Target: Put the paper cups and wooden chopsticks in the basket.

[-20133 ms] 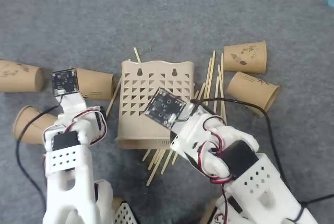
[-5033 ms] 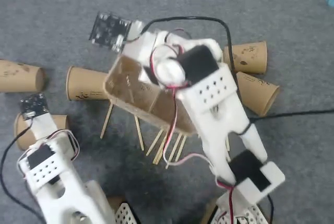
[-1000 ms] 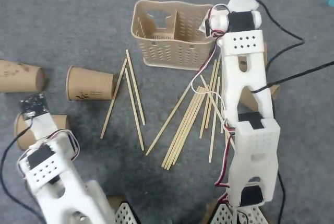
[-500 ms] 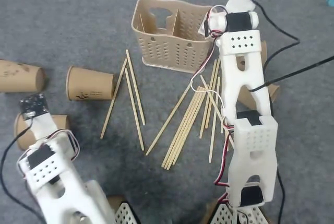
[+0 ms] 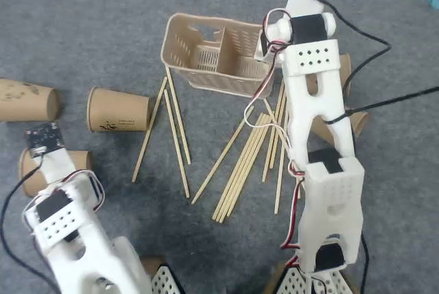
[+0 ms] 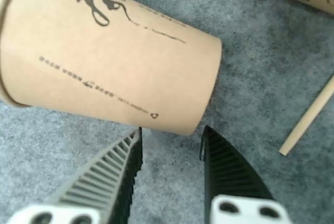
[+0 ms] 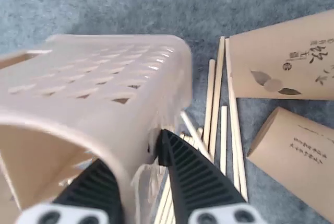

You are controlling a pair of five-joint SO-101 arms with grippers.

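Basket [image 5: 212, 81] is tilted at the far middle of the grey mat [image 5: 103, 33], its long axis running across the table. The right gripper [image 7: 133, 161] is clamped on its right end wall. In the right wrist view we see that pale slotted wall pinched between the two black fingers [image 7: 180, 177]. From above we look into the basket's two compartments and see the divider between them and the perforated floor.

The left gripper [image 6: 171, 135] hangs at the near left with its jaws apart. Its tips sit just beside the narrow base end of a paper cup [image 6: 109, 72] without touching it. This cup lies on its side, and from above we see it partly hidden under the left arm, with its long axis across the table. Two more cups [image 5: 118, 109] lie on their sides farther back on the left, also crosswise. One is near the mat's left edge and the other is between it and the basket. Two others [image 7: 287, 67] lie on their sides to the right of the basket, partly behind the right arm.

The wooden chopsticks [image 5: 243, 160] all lie flat on the mat. A loose bundle of them slants from below the basket's right end towards the near side. Three single sticks [image 5: 175, 126] start beside the basket's left corner, spread apart, and also point mostly near to far.
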